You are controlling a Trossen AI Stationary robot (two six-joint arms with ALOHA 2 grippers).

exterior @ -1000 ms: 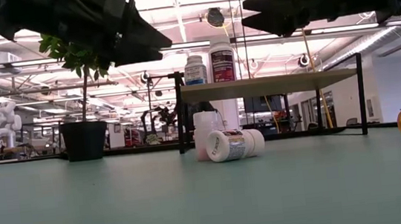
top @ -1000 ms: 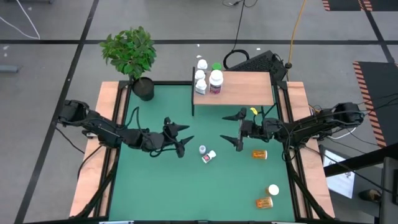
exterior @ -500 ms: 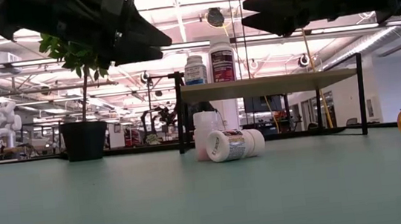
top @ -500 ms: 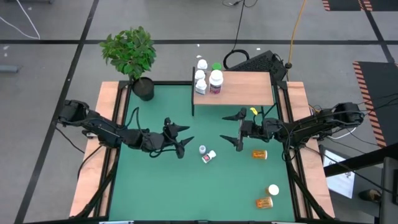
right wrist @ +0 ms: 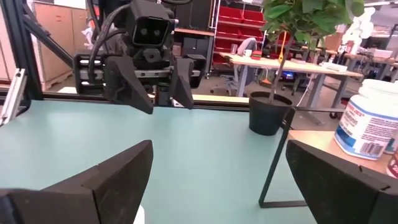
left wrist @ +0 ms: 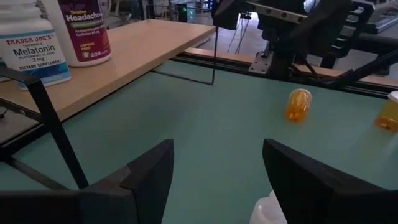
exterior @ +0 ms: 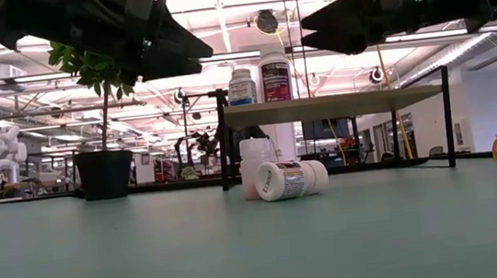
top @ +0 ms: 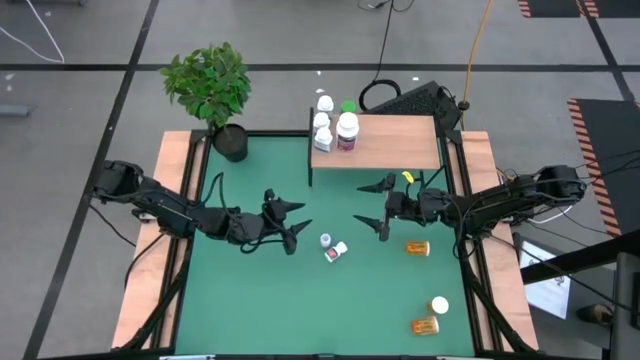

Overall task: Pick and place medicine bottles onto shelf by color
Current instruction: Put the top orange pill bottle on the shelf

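Note:
Two white medicine bottles are at mid-mat, one upright (top: 326, 240) and one on its side (top: 338, 251). Amber bottles lie to the right (top: 417, 247) and near the front right (top: 425, 325), beside an upright white-capped one (top: 439, 304). The shelf (top: 385, 142) carries several white bottles (top: 347, 128) at its left end. My left gripper (top: 298, 228) hovers open, left of the mid-mat pair. My right gripper (top: 368, 210) hovers open to their right, in front of the shelf. Neither holds anything.
A potted plant (top: 228, 140) stands at the mat's far left corner. Wooden rails (top: 170, 200) run along both sides of the mat. The shelf's thin black legs (exterior: 448, 118) stand on the mat's far part. In the low view, both grippers hang well above the mat.

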